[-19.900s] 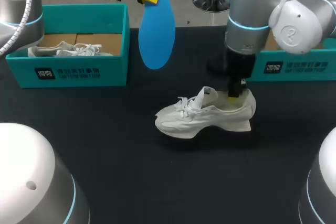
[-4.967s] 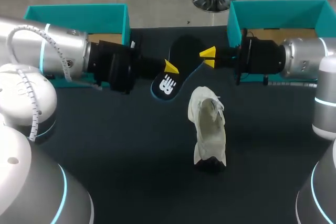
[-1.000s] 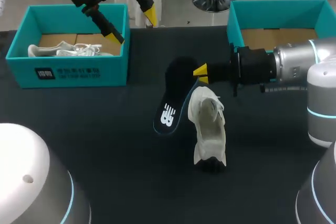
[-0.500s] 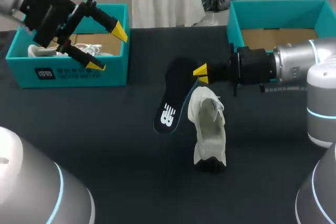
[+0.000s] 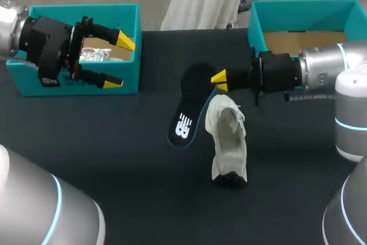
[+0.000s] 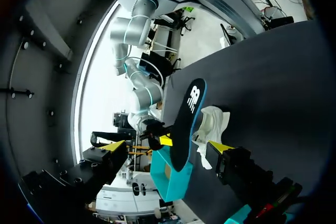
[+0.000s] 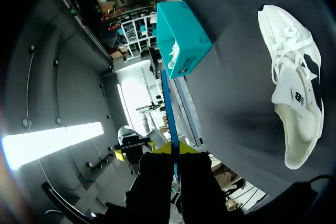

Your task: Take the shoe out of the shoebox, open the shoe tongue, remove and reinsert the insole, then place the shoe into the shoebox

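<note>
Insole (image 5: 188, 110) held beside the shoe (image 5: 227, 139)

The right gripper (image 5: 219, 80) comes in from the right edge and pinches the dark insole's upper end at frame centre. The insole slants down just left of the white shoe on the table (image 5: 132, 164). At upper left the left gripper (image 5: 117, 61) hangs spread wide before the left box (image 5: 86, 12), which holds a second shoe (image 5: 94, 54)

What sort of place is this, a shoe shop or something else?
Probably a robot test lab, not a shop. At a dark table, the right pincer holds an insole beside a white shoe, and the left pincer hangs open by a teal shoebox.
</note>
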{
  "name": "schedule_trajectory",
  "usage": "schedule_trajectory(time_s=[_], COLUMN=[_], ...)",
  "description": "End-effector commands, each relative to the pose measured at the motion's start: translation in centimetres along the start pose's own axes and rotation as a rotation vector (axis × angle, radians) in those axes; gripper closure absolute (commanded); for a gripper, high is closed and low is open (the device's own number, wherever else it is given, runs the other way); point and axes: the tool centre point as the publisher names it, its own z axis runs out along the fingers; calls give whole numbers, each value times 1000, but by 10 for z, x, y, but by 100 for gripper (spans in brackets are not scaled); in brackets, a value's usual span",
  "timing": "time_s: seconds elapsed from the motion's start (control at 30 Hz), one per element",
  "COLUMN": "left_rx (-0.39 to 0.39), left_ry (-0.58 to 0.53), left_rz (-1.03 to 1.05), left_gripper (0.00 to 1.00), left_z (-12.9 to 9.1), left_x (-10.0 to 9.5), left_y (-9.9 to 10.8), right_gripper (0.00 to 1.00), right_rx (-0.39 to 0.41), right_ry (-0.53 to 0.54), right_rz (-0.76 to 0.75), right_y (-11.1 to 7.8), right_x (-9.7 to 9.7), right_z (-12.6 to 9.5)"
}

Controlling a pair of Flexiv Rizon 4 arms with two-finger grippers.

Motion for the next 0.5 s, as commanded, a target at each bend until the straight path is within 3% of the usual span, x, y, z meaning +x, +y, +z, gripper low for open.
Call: schedule_trajectory(time_s=[0.03,0.27,0.5], left_rx=[-12,-34,-15], left_ry=[-110,-244,-253], left_rz=[26,53,36], left_gripper=[0,0,0], left_z=[8,22,57], left_x=[12,24,29], left_y=[-1,-2,4], right_gripper=[100,100,100], right_rx=[-1,-1,-1], right_ry=[-5,-5,-5], right_rz=[1,1,1], right_y=[0,0,0], right_x=[0,0,0], right_z=[1,1,1])
